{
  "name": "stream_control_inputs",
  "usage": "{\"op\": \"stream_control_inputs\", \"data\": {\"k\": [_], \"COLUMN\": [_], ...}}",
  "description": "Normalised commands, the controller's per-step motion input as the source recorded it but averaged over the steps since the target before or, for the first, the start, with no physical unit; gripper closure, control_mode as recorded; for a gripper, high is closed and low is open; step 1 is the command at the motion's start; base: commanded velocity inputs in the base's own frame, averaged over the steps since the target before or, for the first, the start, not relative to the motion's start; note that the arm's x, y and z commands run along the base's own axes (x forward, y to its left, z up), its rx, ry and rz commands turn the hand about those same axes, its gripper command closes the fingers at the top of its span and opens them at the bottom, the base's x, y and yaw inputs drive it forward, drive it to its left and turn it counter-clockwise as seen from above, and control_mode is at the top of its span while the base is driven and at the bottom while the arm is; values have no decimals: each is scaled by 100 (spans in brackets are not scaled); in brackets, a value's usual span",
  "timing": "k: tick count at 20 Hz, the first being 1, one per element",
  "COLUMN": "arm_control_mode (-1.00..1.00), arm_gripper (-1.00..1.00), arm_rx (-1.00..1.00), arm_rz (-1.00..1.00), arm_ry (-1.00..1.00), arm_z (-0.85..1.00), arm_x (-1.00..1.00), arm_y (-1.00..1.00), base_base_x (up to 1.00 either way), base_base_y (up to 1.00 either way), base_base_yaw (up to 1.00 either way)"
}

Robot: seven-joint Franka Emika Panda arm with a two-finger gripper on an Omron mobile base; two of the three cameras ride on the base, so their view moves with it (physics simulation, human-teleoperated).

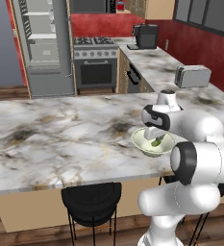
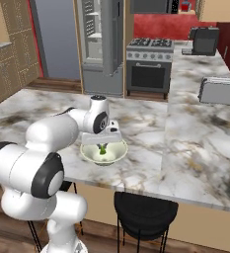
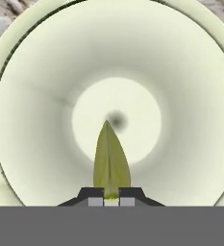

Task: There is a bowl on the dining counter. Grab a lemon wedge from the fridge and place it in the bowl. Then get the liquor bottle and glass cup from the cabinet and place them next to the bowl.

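Note:
The pale bowl (image 1: 143, 143) (image 2: 117, 153) (image 3: 41, 115) sits near the front edge of the marbled dining counter (image 1: 60, 134) (image 2: 195, 148). My gripper (image 1: 156, 141) (image 2: 102, 147) (image 3: 111, 198) points straight down into it, shut on the yellow-green lemon wedge (image 1: 156, 142) (image 2: 102, 149) (image 3: 111, 161). In the hand view the wedge hangs above the bowl's floor, its small shadow just beyond its tip. The grey fridge (image 1: 46, 48) (image 2: 99, 44) stands open at the back, white shelves showing. A red bottle (image 1: 119, 6) (image 2: 185, 6) is on a high shelf at the back.
A black stool (image 1: 91, 197) (image 2: 145, 211) stands under the counter's front edge. A toaster (image 1: 192, 76) (image 2: 220, 90) and coffee machine (image 1: 144, 36) (image 2: 204, 40) are on the side counter, a stove (image 1: 95, 60) (image 2: 150, 64) beside the fridge.

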Motion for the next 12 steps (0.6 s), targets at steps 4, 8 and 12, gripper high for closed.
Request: {"op": "stream_control_inputs", "data": {"k": [4, 8, 12], "arm_control_mode": [-100, -100, -100], "arm_gripper": [100, 100, 100], "arm_rx": [0, 0, 0], "arm_rz": [0, 0, 0], "arm_ry": [0, 0, 0], "arm_z": [-12, -11, -7], "arm_x": [0, 0, 1], "arm_y": [0, 0, 0], "base_base_x": [0, 0, 0], "base_base_y": [0, 0, 0], "base_base_yaw": [0, 0, 0]}}
